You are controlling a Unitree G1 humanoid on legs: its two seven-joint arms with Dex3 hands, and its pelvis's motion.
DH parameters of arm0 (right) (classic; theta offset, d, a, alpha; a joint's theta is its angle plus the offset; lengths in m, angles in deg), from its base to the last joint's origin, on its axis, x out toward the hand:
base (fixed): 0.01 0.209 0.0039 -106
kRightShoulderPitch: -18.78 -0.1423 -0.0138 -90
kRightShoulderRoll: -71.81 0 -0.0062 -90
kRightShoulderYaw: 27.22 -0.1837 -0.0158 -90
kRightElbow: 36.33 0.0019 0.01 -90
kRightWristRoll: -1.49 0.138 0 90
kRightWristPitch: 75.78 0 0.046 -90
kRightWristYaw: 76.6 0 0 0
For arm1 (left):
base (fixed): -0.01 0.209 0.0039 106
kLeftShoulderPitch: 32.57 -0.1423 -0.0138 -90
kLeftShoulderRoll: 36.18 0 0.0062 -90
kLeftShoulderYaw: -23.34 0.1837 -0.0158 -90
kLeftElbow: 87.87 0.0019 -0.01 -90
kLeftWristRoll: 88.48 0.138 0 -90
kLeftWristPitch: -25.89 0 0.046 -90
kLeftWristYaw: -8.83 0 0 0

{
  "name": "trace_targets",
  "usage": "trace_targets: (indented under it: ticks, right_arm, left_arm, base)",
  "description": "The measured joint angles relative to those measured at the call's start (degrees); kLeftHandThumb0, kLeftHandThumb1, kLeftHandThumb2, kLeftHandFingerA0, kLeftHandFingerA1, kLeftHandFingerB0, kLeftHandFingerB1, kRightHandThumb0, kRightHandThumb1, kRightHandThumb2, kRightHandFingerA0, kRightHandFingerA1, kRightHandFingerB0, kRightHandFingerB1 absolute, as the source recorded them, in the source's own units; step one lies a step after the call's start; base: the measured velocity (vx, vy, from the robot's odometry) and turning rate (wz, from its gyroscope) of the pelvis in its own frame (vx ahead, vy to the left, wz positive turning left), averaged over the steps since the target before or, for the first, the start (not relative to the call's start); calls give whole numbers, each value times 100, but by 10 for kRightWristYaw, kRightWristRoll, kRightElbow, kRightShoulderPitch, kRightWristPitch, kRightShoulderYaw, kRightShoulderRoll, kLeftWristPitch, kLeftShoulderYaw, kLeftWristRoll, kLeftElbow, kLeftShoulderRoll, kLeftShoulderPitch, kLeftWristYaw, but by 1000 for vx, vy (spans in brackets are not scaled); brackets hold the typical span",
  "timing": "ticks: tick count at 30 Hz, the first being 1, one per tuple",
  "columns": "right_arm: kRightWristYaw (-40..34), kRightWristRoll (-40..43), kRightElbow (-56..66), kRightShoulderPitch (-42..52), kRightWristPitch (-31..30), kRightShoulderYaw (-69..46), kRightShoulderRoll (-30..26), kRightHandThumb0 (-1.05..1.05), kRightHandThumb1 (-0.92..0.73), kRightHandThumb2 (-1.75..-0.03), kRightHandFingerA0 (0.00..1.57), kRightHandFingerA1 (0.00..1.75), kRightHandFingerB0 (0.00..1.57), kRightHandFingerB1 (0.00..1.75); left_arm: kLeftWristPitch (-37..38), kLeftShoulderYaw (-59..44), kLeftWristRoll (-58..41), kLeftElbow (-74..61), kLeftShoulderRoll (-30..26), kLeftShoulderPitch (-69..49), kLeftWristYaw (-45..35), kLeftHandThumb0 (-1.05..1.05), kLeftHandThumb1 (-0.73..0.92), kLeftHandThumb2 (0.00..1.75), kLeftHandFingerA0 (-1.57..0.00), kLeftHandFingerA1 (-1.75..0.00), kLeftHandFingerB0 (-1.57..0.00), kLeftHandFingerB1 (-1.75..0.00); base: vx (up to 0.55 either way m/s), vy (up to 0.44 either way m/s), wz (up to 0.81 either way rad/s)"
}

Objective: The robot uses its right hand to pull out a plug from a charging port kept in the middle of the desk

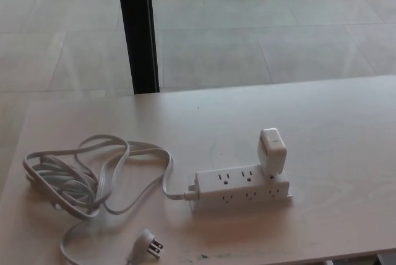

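A white power strip lies near the front middle of the pale desk. A white charger plug stands seated in its right end, tilted slightly back. The strip's white cord runs left into a loose coil, ending in a flat plug that lies free near the front edge. Neither of my hands shows in the head view.
A black vertical post rises behind the desk's far edge at the left. Tiled floor lies beyond the desk. The desk's front edge runs well below the strip.
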Motion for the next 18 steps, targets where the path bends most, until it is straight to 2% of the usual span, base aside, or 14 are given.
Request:
trace_targets:
  ticks: [1,2,4,5,7,8,9,11,12,13,15,16,17,18]
  right_arm:
    - [2,6,10,-3,-1,-9,-3,-105,-35,-87,112,100,52,63]
    - [7,12,22,-10,-4,-14,-9,-105,-39,-88,106,99,38,59]
    - [21,25,59,-36,-14,-20,-32,-94,-55,-59,113,105,42,57]
    - [25,29,82,-47,-21,-20,-41,-94,-43,-87,110,104,40,58]
    - [29,34,112,-76,-35,-17,-56,-87,-48,-87,116,99,33,50]
    - [30,36,124,-98,-38,-13,-61,-75,-64,-60,97,107,32,34]
    - [31,35,131,-120,-38,-4,-67,-79,-55,-89,93,102,27,43]
    - [33,31,144,-159,-40,18,-77,-71,-65,-60,85,105,33,31]
    - [35,28,160,-184,-44,35,-85,-71,-51,-87,83,103,23,43]
    - [37,27,173,-198,-48,44,-89,-74,-62,-60,81,113,29,31]
    - [51,26,206,-248,-62,72,-101,-74,-62,-60,84,107,31,31]
    - [58,27,216,-268,-68,83,-106,-74,-50,-88,85,104,21,43]
    - [66,27,224,-285,-73,92,-110,-76,-49,-86,81,102,21,42]
    - [72,28,231,-297,-77,99,-114,-77,-49,-87,83,99,22,43]
  left_arm:
    - [0,-10,-6,3,-2,0,-3,-105,83,67,-77,-72,-68,-61]
    - [0,-20,-13,8,-4,-1,-7,-102,56,114,-81,-76,-63,-66]
    - [0,-31,-23,12,-5,-2,-16,-104,58,115,-80,-74,-58,-62]
    - [0,-33,-26,12,-5,-2,-19,-105,83,67,-82,-70,-69,-59]
    - [0,-36,-31,15,-5,-3,-24,-105,84,67,-80,-70,-68,-60]
    - [0,-36,-33,16,-5,-5,-26,-105,82,67,-79,-70,-68,-60]
    - [0,-37,-35,17,-5,-5,-27,-105,57,114,-80,-74,-59,-62]
    - [0,-38,-39,19,-5,-5,-30,-104,57,114,-79,-75,-58,-62]
    - [0,-38,-42,21,-5,-5,-32,-103,56,114,-79,-75,-60,-63]
    - [0,-38,-43,22,-5,-5,-33,-105,84,67,-79,-71,-68,-61]
    - [0,-38,-45,23,-5,-6,-36,-105,80,65,-80,-72,-68,-62]
    - [0,-38,-45,24,-5,-5,-37,-105,81,64,-80,-72,-69,-61]
    - [0,-38,-46,25,-5,-5,-38,-105,56,114,-82,-74,-64,-64]
    - [0,-38,-46,25,-5,-4,-38,-105,81,65,-81,-71,-69,-61]
  base:
    - [0,0,0]
    - [0,0,0]
    - [0,0,0]
    - [0,0,0]
    - [0,0,0]
    - [0,0,0]
    - [0,0,0]
    - [0,0,0]
    - [0,0,0]
    - [0,0,0]
    - [0,0,0]
    - [0,0,0]
    - [-20,2,6]
    - [-22,2,6]
